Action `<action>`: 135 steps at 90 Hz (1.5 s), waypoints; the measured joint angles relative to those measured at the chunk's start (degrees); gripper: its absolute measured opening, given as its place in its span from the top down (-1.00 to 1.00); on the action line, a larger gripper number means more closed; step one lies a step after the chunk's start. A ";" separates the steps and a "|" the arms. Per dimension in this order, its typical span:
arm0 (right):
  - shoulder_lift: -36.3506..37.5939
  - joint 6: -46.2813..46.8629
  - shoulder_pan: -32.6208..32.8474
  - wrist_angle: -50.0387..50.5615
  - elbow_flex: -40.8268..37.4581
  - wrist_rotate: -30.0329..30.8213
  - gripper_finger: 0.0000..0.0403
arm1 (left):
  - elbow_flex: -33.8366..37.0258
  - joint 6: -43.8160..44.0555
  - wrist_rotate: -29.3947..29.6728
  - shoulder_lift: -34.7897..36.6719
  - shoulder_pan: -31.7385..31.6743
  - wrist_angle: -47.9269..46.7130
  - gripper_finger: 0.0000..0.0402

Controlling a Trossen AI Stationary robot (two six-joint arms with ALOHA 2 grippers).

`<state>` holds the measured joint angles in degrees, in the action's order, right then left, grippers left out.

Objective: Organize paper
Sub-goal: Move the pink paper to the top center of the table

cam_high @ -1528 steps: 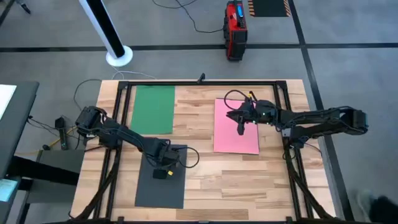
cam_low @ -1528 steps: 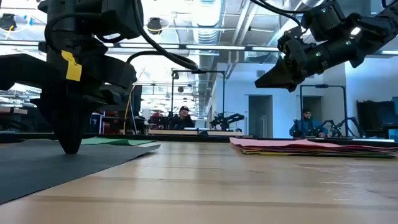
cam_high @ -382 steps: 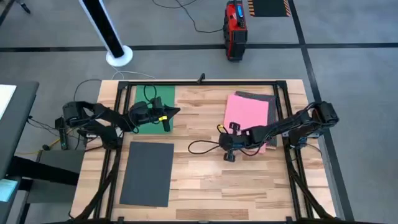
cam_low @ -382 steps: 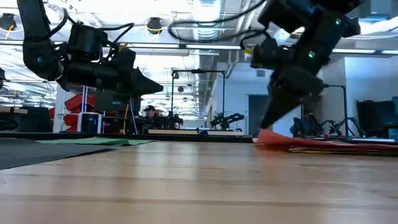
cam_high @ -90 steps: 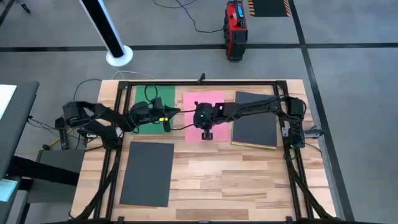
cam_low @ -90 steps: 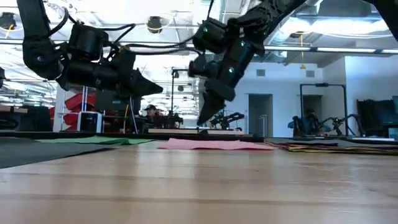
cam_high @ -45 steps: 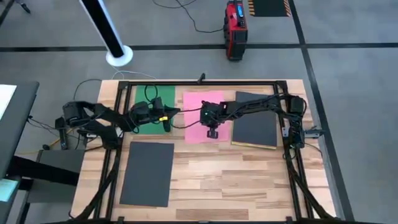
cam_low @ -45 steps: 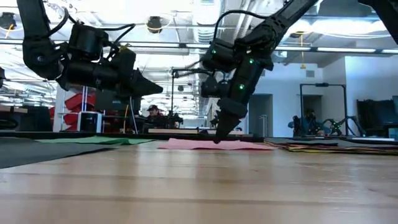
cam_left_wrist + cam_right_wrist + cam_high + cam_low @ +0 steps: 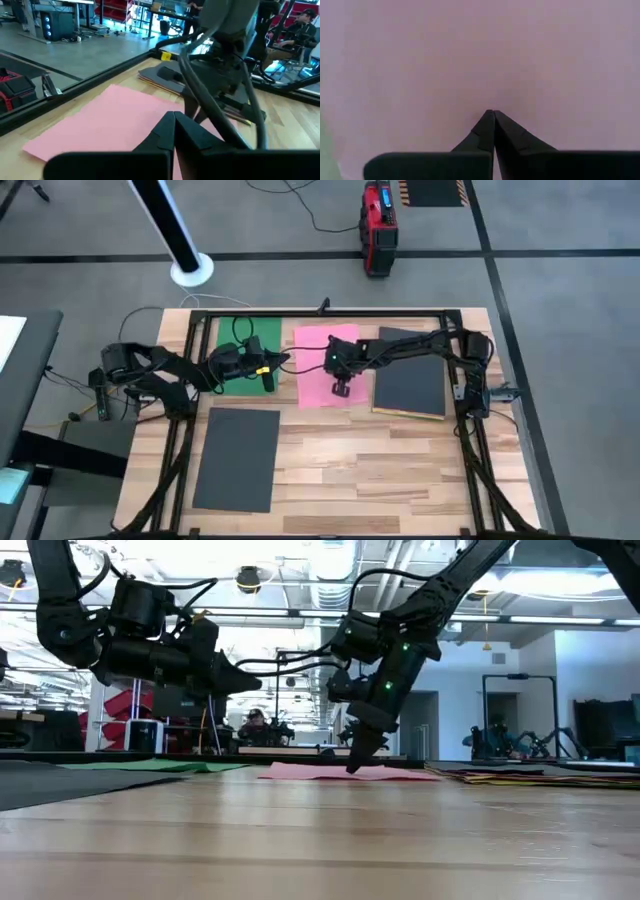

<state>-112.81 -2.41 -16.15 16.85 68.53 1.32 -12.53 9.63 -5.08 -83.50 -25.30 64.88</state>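
A pink sheet [image 9: 320, 360] lies flat on the table's far middle, and my right gripper [image 9: 340, 388] stands shut with its tips down on it. A green sheet [image 9: 240, 345] lies at the far left, partly under my left arm. My left gripper [image 9: 268, 378] hangs shut above the table beside the pink sheet's left edge, holding nothing. A dark grey sheet [image 9: 237, 458] lies at the near left. Another dark grey sheet [image 9: 410, 385] tops a stack at the right, with a yellow edge [image 9: 405, 412] showing beneath it. My right gripper presses its shut fingertips [image 9: 353, 766] down on the pink sheet's top face [image 9: 470, 95], toward the sheet's near end and right of its middle. The fingers come from above, slanting down from the table's right. The sheet lies flat on the wood.
A black frame [image 9: 320, 313] runs round the table's edges. Bare wood [image 9: 370, 470] fills the near middle and right. Cables trail from both arms over the far half. In the low view people [image 9: 255, 725] sit in the room behind.
My right gripper has come down from just above the pink sheet onto it and shifted a little toward the table's right, staying shut. The pink sheet's near end has swung slightly to the right while its far end has stayed put.
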 joint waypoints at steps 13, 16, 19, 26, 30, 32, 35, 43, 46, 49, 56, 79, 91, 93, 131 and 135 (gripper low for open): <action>-1.54 2.28 -0.50 -2.67 0.12 -0.08 1.00 | 0.00 0.00 0.00 0.02 -0.02 0.00 1.00; -2.06 2.84 -0.51 -3.18 0.15 -0.28 1.00 | 0.00 0.02 0.00 0.02 0.00 0.00 1.00; -2.71 3.44 -0.52 -3.97 0.23 -0.80 1.00 | 0.00 0.02 0.00 0.01 -0.02 0.00 1.00; -4.71 4.73 -0.14 -5.81 0.37 -1.75 1.00 | 0.00 0.02 0.00 0.02 -0.01 -0.02 1.00; -5.44 5.40 0.25 -6.81 0.38 -1.61 1.00 | 0.00 0.02 -0.02 0.01 -0.01 -0.03 1.00; -5.80 5.80 0.48 -7.19 0.41 -1.57 1.00 | 0.00 0.02 -0.03 0.02 -0.01 -0.04 1.00; -5.97 6.60 0.70 -7.78 0.42 -1.57 1.00 | 0.00 0.02 -0.03 0.02 -0.02 -0.04 1.00; -6.06 8.80 1.17 -8.35 0.36 -0.74 1.00 | 0.00 -0.09 0.02 0.01 0.00 -0.04 1.00; -5.98 9.71 1.23 -8.36 0.33 -0.45 1.00 | 0.00 -0.09 0.03 0.01 -0.02 -0.15 1.00; -5.75 10.50 1.24 -8.32 0.30 -0.17 1.00 | 0.00 -0.07 0.10 0.00 0.00 -0.33 1.00; -5.03 11.42 1.27 -8.15 0.25 0.26 1.00 | 0.00 -0.13 0.19 0.00 0.00 -0.48 1.00; -4.70 11.00 1.14 -7.46 0.15 0.22 1.00 | 0.00 -0.05 0.38 0.01 -0.02 -1.24 1.00; -4.70 8.96 0.44 -7.44 0.15 -0.09 1.00 | 0.00 -0.02 0.43 0.02 -0.01 -1.25 1.00; -4.70 8.44 0.35 -7.45 0.15 -0.12 1.00 | 0.00 -0.02 0.45 0.02 -0.02 -1.25 1.00; -4.68 5.57 -0.11 -6.79 0.13 -0.42 1.00 | 0.00 0.00 0.54 0.02 -0.01 -1.32 1.00; -4.68 5.68 -0.11 -6.79 0.13 -0.38 1.00 | 0.00 0.00 0.54 0.00 -0.01 -1.36 1.00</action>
<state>-117.49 3.26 -16.25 10.07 68.66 0.94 -12.53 9.63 -4.54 -83.50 -25.32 63.52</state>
